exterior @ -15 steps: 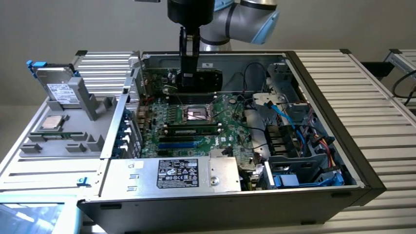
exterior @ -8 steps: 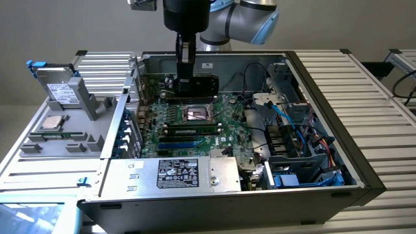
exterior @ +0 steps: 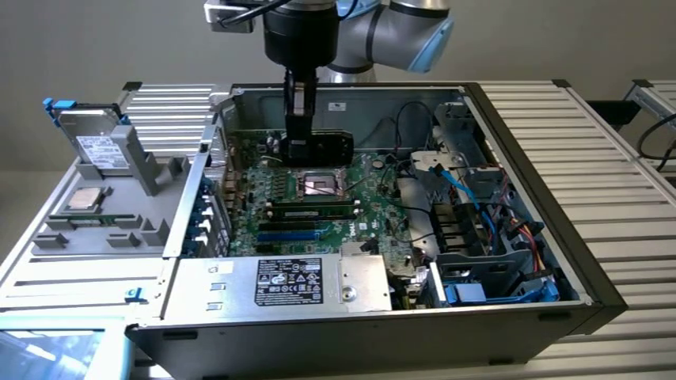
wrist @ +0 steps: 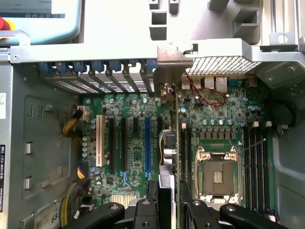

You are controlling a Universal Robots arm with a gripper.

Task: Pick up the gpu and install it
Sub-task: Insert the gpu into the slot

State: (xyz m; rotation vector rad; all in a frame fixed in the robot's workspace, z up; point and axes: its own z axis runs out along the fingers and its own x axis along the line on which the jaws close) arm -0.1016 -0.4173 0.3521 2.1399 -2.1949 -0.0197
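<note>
My gripper (exterior: 300, 136) hangs inside the open computer case, shut on the gpu (exterior: 319, 147), a black-shrouded card held upright just above the green motherboard (exterior: 375, 202), beside the CPU socket (exterior: 320, 185). In the wrist view the gripper (wrist: 169, 206) clamps the gpu (wrist: 175, 143) seen edge-on, its silver end bracket (wrist: 167, 71) against the case's rear slot openings. The card hangs between the blue expansion slot (wrist: 147, 143) and the CPU socket (wrist: 217, 174). Whether its edge touches a slot is hidden.
A RAM stick (exterior: 309, 211) sits in its slot near the socket. The power supply (exterior: 280, 281) closes the case's near side; blue cables (exterior: 476, 198) and drive bays fill the exterior view's right. A grey parts tray (exterior: 158, 229) with a hard drive (exterior: 100, 146) stands at its left.
</note>
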